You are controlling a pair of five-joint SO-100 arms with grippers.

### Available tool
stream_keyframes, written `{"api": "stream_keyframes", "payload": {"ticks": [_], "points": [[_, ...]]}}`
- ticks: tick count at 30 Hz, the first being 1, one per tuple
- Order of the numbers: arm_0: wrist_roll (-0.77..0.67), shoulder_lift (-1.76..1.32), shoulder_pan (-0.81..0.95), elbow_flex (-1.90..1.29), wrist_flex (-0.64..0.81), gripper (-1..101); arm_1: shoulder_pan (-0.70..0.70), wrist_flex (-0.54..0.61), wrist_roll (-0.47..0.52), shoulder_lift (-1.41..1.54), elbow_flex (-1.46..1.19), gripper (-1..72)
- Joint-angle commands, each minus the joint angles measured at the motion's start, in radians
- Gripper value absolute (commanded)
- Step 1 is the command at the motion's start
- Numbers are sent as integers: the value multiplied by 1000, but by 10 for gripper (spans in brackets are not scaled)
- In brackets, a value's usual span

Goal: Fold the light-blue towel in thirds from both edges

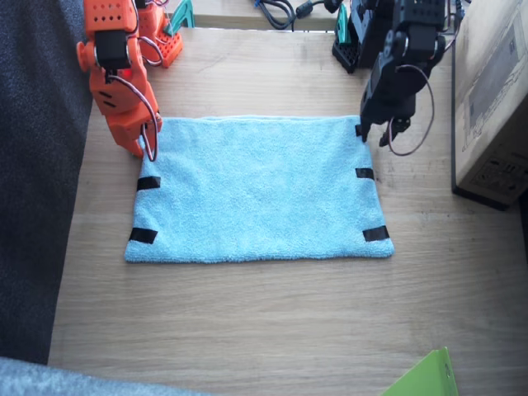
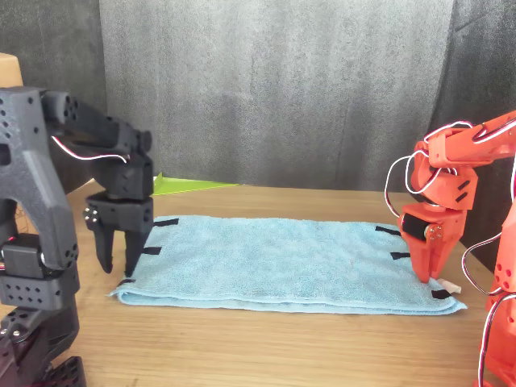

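With the light-blue towel (image 1: 257,190) lying flat at table centre, lower the right gripper (image 1: 148,147), whose finger state cannot be told, at 9 o'clock and the slightly parted left gripper (image 2: 118,251) at 3 o'clock squarely onto the tape-marked edges before pinching.

Wooden table (image 1: 247,322), light grain, carries everything. Light-blue towel (image 1: 256,190) lies spread flat mid-table, black tape strips along both short edges. Cardboard box (image 1: 491,99) stands on table beside towel's left-arm edge, apart from it. Lime-green sheet corner (image 1: 425,378) lies at table edge, well apart from towel, on box side. Black cables (image 1: 276,10) beyond towel's far long side.
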State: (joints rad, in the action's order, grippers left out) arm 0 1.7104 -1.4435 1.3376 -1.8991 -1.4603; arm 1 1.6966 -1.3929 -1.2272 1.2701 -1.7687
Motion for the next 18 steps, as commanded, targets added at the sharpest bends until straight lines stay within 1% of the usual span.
{"api": "stream_keyframes", "payload": {"ticks": [1,11,16,18], "points": [[6,15,5,44,-26,219,12,-8,-2,-11,-28,1],[20,160,-26,124,-48,206,14,-3,3,-9,-40,1],[31,170,-14,129,-54,206,20,-5,3,-5,-40,1],[32,170,-15,129,-54,190,25,-5,2,-3,-40,1]]}}
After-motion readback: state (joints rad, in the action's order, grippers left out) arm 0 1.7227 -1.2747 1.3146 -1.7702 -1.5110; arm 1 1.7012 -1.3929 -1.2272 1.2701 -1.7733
